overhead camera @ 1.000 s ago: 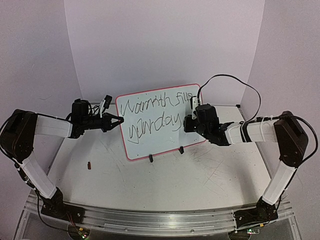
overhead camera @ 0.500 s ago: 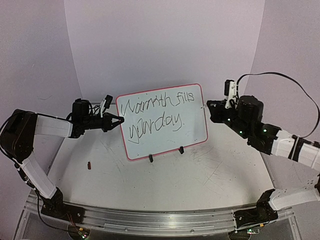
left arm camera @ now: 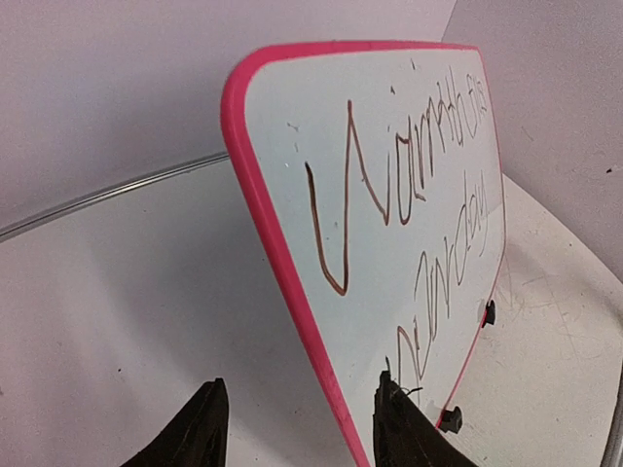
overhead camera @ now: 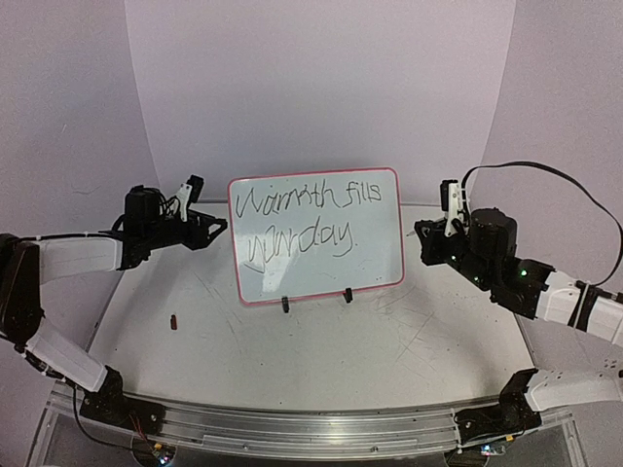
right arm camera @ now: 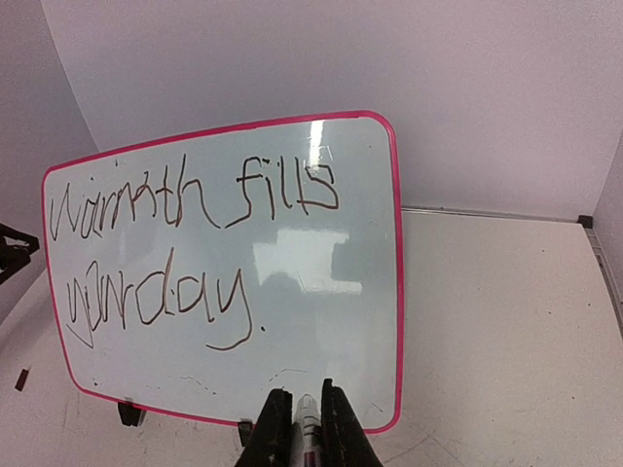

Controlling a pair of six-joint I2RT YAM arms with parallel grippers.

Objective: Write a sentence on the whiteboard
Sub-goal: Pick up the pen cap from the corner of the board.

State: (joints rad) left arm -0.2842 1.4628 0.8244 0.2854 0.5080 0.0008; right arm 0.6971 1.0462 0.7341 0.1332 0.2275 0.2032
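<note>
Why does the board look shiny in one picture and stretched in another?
Right wrist view: reflected light makes pale patches on the board, though the writing is readable. Left wrist view: seen close and almost edge-on, so the near frame looms and the letters squeeze together. Top view: even light, little glare.

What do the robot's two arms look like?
The left arm and right arm are white tubes with chunky black joints, ending in dark pointed jaws. A thin black cable loops above the right one, which shows tiny green lights.
</note>
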